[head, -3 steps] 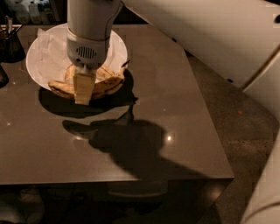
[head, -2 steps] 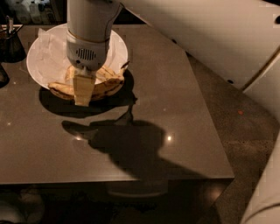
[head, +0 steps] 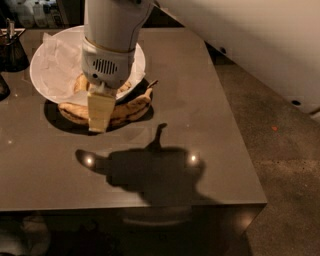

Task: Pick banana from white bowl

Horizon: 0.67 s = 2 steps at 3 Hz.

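The white bowl (head: 47, 75), lined with crumpled white paper, stands at the back left of the dark table. My gripper (head: 100, 122) hangs over the bowl's front rim, its pale fingers (head: 100, 107) pointing down and shut on the middle of the banana (head: 131, 106). The banana is long, curved and yellow with dark blotches, with a dark stem tip at the right. It lies level, in front of the bowl's near rim and raised off the paper. A shorter spotted banana (head: 80, 82) still lies in the bowl, partly hidden behind my wrist.
A dark container (head: 11, 50) stands at the table's left edge beside the bowl. Bottles (head: 35, 12) stand behind the table. The arm's shadow (head: 150, 165) falls on the middle of the table (head: 210, 125). The floor lies to the right.
My gripper has moved toward the near rim with the banana in it. The banana now is in front of the bowl's front edge instead of overlapping it.
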### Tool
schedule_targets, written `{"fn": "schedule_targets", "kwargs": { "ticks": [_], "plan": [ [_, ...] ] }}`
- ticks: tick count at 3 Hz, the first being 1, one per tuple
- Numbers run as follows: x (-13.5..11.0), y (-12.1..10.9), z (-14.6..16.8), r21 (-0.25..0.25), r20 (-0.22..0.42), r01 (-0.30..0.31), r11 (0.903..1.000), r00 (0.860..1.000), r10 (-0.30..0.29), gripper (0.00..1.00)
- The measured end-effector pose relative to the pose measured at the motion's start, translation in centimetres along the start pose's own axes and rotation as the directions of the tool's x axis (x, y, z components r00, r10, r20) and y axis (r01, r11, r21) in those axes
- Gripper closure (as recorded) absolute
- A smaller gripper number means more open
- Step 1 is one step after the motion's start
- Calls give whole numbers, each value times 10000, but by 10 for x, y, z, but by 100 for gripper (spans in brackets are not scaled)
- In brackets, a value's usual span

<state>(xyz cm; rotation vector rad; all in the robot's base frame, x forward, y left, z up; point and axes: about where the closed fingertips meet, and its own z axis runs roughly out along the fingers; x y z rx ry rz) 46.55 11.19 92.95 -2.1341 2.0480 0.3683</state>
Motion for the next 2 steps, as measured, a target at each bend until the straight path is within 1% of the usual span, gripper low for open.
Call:
{"fn": "schedule_targets", "kwargs": {
  "ticks": [1,2],
  "plan": [
    [5,24,11,-595,209,-393,9975,9990,406,100],
    [5,24,11,-595,209,-393,9975,9990,406,100]
  ]
}}
